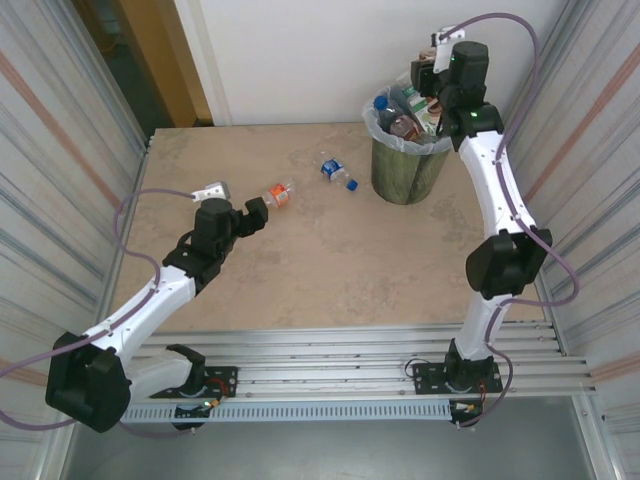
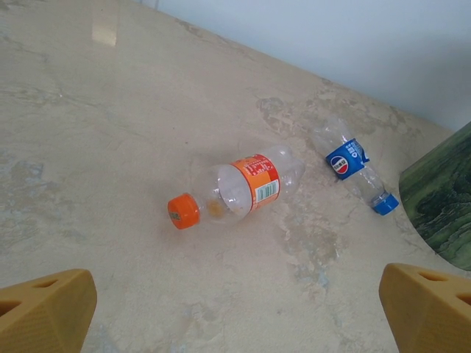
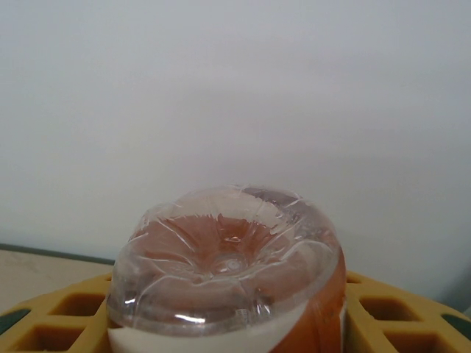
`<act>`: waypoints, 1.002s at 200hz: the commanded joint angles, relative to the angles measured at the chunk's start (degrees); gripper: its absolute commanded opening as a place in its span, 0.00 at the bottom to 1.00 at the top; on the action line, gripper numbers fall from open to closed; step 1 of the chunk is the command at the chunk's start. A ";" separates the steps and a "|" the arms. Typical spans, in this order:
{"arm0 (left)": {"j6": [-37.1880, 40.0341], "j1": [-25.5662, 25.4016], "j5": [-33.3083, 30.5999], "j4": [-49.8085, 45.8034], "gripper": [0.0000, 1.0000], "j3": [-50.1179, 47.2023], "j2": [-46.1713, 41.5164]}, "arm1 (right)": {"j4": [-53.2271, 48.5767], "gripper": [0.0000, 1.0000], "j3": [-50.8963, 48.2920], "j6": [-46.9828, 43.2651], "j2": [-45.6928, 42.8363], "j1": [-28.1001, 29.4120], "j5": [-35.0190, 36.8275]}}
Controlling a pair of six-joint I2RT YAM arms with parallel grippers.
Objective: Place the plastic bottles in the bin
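The right end effector (image 1: 428,72) hangs above the far-right rim of the bin (image 1: 408,178), closed on a reddish bottle (image 3: 228,257). The wrist view looks at that bottle's base, which sits between the yellow fingers (image 3: 66,312).

The bin is heaped with bottles (image 1: 403,118) up to its liner (image 1: 375,125), and that is the main hazard. A bottle let go here may land on the heap, bounce or slide off, and tumble over the far side of the bin onto the worktop (image 1: 330,270). Because the grip sits nearer the rim than the centre of the bin, a release could also miss the opening altogether. Lowering the bottle into the heap could push others out.

The left end effector (image 1: 262,212) is well left of the bin, jaws spread wide, facing the orange-capped bottle (image 2: 235,190). That bottle lies on its side, apart from the fingers. Being round and light, it will probably roll or skid if one finger touches it first, and thin crushed plastic may squirt out of a pinch. The blue-labelled bottle (image 2: 353,165) lies just left of the bin's base. A shoved orange-capped bottle could knock it against the bin wall, where it would be awkward to grasp.
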 commanded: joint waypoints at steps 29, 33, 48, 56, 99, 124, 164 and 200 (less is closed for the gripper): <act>0.98 0.94 -1.84 -1.50 0.99 0.86 -1.34 | 1.68 0.46 1.04 -5.83 3.00 -1.63 -5.22; 0.94 0.98 -1.83 -1.44 0.99 0.87 -1.26 | 1.67 0.46 0.69 -5.78 3.01 -1.73 -5.44; 0.78 1.02 -1.43 -1.26 0.99 0.96 -0.91 | 1.84 0.47 -1.13 -5.86 2.96 -2.14 -6.54; 0.69 1.02 -1.24 -1.15 0.99 0.96 -0.86 | 2.02 0.47 -2.22 -5.99 2.92 -2.23 -6.85; 0.30 1.02 -0.91 -1.33 0.99 0.78 -1.10 | 1.90 0.48 -7.96 -9.07 1.55 -2.43 -7.82; 0.41 1.02 -1.11 -1.32 0.99 0.51 -1.65 | 0.85 0.50 -9.74 -10.81 0.99 -2.55 -7.31; 0.06 1.02 -0.97 -1.33 0.99 0.44 -1.47 | 0.45 0.56 -11.16 -10.72 0.05 -2.51 -7.98; -0.17 1.03 -0.81 -1.49 0.99 0.47 -1.34 | 1.35 0.55 -15.16 -10.52 -1.13 -2.47 -9.29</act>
